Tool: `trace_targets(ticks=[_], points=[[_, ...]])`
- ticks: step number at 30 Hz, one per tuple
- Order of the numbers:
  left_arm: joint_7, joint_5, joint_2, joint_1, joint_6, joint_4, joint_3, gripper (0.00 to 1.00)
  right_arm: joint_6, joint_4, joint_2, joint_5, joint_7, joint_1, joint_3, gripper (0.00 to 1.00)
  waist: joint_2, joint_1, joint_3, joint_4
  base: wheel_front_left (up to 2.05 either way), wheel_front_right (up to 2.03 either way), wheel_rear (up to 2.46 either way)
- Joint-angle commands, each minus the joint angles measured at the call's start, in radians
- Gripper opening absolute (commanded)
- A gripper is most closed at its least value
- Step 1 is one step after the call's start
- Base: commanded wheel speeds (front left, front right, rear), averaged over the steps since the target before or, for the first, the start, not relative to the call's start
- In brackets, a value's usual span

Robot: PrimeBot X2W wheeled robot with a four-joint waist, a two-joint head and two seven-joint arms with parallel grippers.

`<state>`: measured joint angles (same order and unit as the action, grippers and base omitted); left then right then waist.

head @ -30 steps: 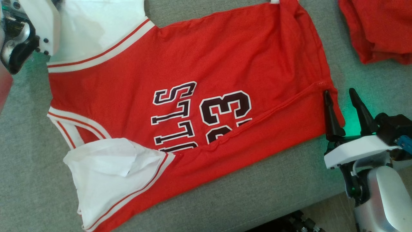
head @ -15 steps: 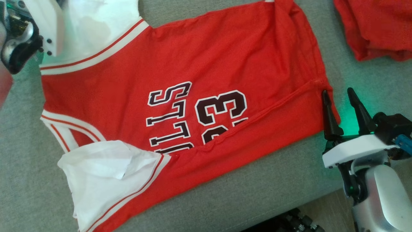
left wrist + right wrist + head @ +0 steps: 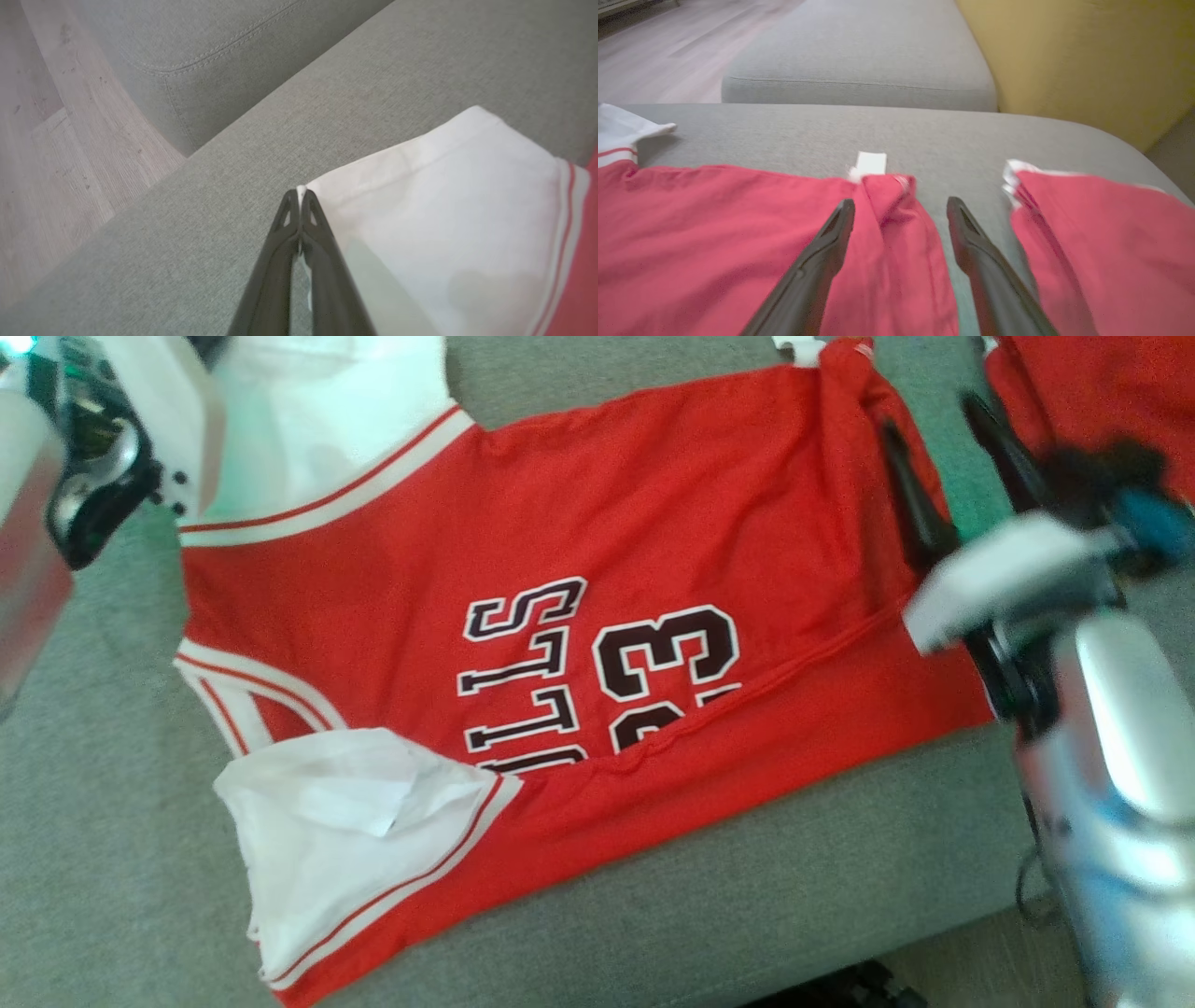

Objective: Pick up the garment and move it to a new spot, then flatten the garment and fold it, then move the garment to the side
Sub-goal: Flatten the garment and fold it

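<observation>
The garment (image 3: pixel 560 523) is a red jersey with white sleeves and dark lettering, lying spread on a grey cushion (image 3: pixel 747 877). In the left wrist view my left gripper (image 3: pixel 299 193) is shut on the corner of a white sleeve (image 3: pixel 444 210). Its pale wrist housing (image 3: pixel 140 439) sits at the garment's far left corner in the head view. My right gripper (image 3: pixel 938 429) stands open at the garment's far right corner. In the right wrist view the right gripper (image 3: pixel 901 205) straddles the red hem (image 3: pixel 896 219), one finger over the cloth and the other over bare cushion.
Another red cloth (image 3: pixel 1102 392) lies on the cushion just right of the right gripper, also seen as red cloth (image 3: pixel 1111 233). Wood floor (image 3: pixel 46 140) lies beyond the cushion's left edge. A yellow surface (image 3: pixel 1087 60) rises behind. A second grey cushion (image 3: pixel 859 60) lies farther back.
My left gripper has closed on the white sleeve corner. My right gripper, still open, has moved from the garment's near right corner up along its edge to the far right corner.
</observation>
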<state>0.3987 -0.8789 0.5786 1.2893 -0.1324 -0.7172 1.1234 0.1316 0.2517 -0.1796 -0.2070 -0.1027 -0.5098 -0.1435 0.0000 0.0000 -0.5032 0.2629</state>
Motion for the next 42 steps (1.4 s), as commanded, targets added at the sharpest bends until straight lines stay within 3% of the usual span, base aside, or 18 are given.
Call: trace_targets(ticks=[1, 6, 13, 14, 16, 17, 19, 20, 28, 32, 42], points=[[-0.020, -0.011, 0.018, 0.072, 0.002, 0.027, -0.021, 0.00, -0.001, 0.018, -0.008, 0.009, -0.045, -0.066, -0.052, 1.00, 0.0000, 0.0000, 0.012, -0.018, 0.00, 0.00, 0.00], [-0.043, -0.034, 0.004, 0.093, 0.002, 0.054, 0.030, 0.00, -0.001, 0.235, -0.022, 0.041, -0.159, -0.266, -0.157, 1.00, 0.0000, 0.0000, 0.024, -0.051, 0.00, 0.00, 0.00], [-0.066, -0.061, 0.000, 0.108, 0.002, 0.063, 0.072, 0.00, -0.001, 0.404, -0.026, 0.044, -0.168, -0.374, -0.219, 0.99, 0.0000, 0.0000, 0.031, -0.070, 0.00, 0.00, 0.00], [-0.069, -0.065, -0.001, 0.110, 0.002, 0.063, 0.078, 0.00, -0.001, 0.425, -0.023, 0.042, -0.162, -0.386, -0.225, 0.60, 0.0000, 0.0000, 0.032, -0.073, 0.00, 0.00, 0.00], [-0.075, -0.072, -0.001, 0.113, 0.002, 0.063, 0.089, 0.00, -0.001, 0.466, -0.021, 0.037, -0.160, -0.405, -0.239, 0.39, 0.0000, 0.0000, 0.032, -0.078, 0.00, 0.00, 0.00], [-0.078, -0.076, -0.001, 0.115, 0.002, 0.063, 0.094, 0.00, -0.001, 0.484, -0.021, 0.036, -0.159, -0.414, -0.245, 0.16, 0.0000, 0.0000, 0.031, -0.080, 0.00, 0.00, 0.00], [-0.082, -0.082, -0.002, 0.118, 0.002, 0.062, 0.104, 0.00, -0.001, 0.513, -0.020, 0.024, -0.147, -0.429, -0.253, 0.12, 0.0000, 0.0000, 0.031, -0.083, 0.00, 0.00, 0.00], [-0.084, -0.084, -0.002, 0.119, 0.002, 0.062, 0.108, 0.00, -0.001, 0.526, -0.020, 0.017, -0.137, -0.434, -0.251, 0.00, 0.0000, 0.0000, 0.031, -0.084, 0.00, 0.00, 0.00], [-0.123, -0.098, 0.014, 0.124, 0.002, 0.065, 0.130, 0.00, -0.001, 0.582, -0.035, -0.011, -0.045, -0.461, -0.201, 0.00, 0.0000, 0.0000, 0.041, -0.081, 0.00, 0.00, 0.00], [-0.168, -0.116, 0.024, 0.126, 0.002, 0.076, 0.134, 0.00, -0.001, 0.578, -0.075, -0.072, -0.008, -0.432, -0.152, 0.00, 0.0000, 0.0000, 0.047, -0.086, 0.00, 0.00, 0.00], [-0.245, -0.190, 0.054, 0.129, 0.002, 0.117, 0.132, 0.00, -0.001, 0.438, -0.186, -0.298, -0.022, -0.292, -0.135, 0.00, 0.0000, 0.0000, 0.051, -0.104, 0.00, 0.00, 0.00]])
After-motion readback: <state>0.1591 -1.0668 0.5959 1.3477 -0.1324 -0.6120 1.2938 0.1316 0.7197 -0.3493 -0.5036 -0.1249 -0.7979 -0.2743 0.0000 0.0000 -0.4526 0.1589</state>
